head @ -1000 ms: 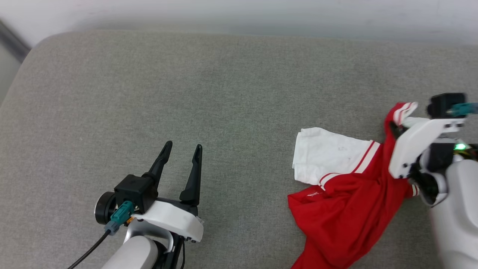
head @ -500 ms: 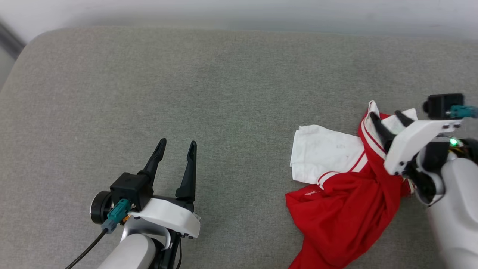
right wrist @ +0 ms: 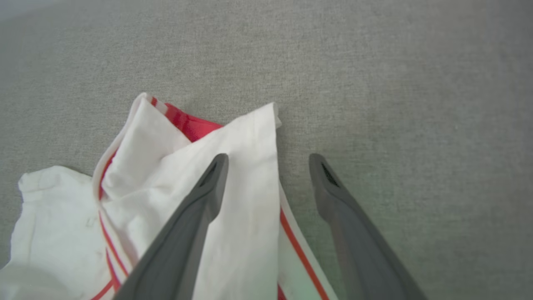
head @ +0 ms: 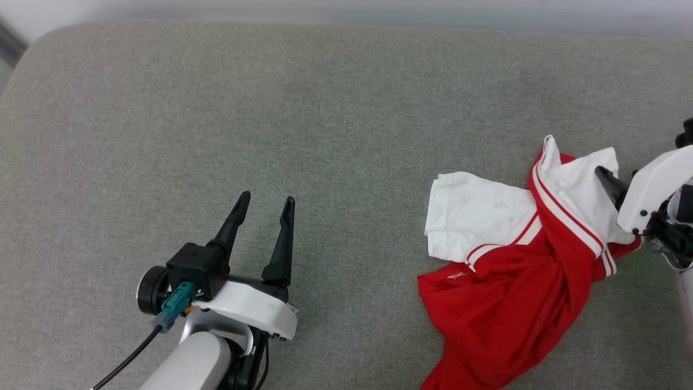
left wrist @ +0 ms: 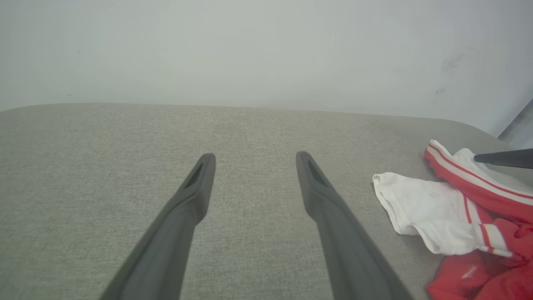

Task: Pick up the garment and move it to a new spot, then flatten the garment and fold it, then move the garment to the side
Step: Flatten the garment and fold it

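Note:
The garment [head: 503,303] lies crumpled on the right side of a grey cushioned surface [head: 325,119], red body toward the front. One white sleeve [head: 476,216] is spread to the left, and the other [head: 579,189] is folded over with its striped trim up. My right gripper [head: 617,172] hovers open at that folded sleeve's right edge. In the right wrist view its jaws [right wrist: 268,160] stand apart, the left finger over white cloth [right wrist: 250,187], and nothing is pinched. My left gripper [head: 267,199] is open over bare cushion, well left of the garment [left wrist: 449,212].
The cushion's rounded back-left corner [head: 32,49] meets a pale wall [left wrist: 266,50] along the back. Bare grey fabric stretches across the middle and left. The right gripper's finger [left wrist: 504,158] pokes in at the left wrist view's right edge.
My right gripper opened and let go of the garment; the striped sleeve dropped onto the cushion and the arm drew back to the right. The head view shifted a little.

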`<state>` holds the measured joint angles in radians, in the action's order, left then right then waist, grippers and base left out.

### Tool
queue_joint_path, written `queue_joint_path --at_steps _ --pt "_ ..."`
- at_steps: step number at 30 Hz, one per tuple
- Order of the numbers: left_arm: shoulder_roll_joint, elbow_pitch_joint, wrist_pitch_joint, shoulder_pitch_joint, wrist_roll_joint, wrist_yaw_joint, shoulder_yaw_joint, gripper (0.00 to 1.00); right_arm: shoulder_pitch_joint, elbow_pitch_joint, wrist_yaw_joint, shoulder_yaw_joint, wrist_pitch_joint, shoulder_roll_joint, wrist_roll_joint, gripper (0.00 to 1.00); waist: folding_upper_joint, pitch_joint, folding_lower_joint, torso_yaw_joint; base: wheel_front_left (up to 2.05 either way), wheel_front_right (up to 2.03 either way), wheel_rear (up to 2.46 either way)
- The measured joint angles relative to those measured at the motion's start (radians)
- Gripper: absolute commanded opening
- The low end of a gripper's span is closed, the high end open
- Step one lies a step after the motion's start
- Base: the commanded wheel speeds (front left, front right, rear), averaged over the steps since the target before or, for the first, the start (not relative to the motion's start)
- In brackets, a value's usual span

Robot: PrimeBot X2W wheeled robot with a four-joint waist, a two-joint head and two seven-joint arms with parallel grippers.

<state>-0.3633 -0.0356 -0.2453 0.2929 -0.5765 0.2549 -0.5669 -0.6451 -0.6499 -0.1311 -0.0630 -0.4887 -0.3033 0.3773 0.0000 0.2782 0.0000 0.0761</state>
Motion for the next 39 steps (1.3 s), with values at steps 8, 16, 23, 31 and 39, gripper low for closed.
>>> queue_joint_path --at_steps 8,16,23,31,39 --pt "0.002 -0.009 -0.004 0.004 0.000 -0.001 0.006 1.00 -0.028 -0.008 0.000 0.027 -0.044 0.010 -0.002 0.00 0.0000 0.030 0.0000 0.014 0.00 0.00 0.00" --pt "0.002 -0.018 -0.006 0.003 0.000 -0.001 0.010 1.00 -0.020 0.081 0.000 0.045 -0.044 0.006 -0.019 0.00 0.0000 0.008 0.0000 -0.018 0.00 0.00 0.00" --pt "-0.001 -0.019 -0.009 -0.008 -0.001 0.005 0.011 1.00 0.138 0.225 0.000 -0.090 -0.107 -0.013 -0.030 0.00 0.0000 -0.028 0.0000 -0.048 0.00 0.00 0.00" --pt "-0.010 -0.016 -0.007 -0.023 -0.008 0.009 0.012 1.00 0.385 0.288 0.000 -0.261 -0.166 0.066 -0.057 0.09 0.0000 -0.050 0.0000 -0.074 0.00 0.00 0.00" --pt "-0.014 -0.018 -0.003 -0.035 -0.015 0.011 0.010 1.00 0.420 0.299 0.000 -0.310 0.040 0.116 -0.081 1.00 0.0000 -0.077 0.0000 -0.076 0.00 0.00 0.00"
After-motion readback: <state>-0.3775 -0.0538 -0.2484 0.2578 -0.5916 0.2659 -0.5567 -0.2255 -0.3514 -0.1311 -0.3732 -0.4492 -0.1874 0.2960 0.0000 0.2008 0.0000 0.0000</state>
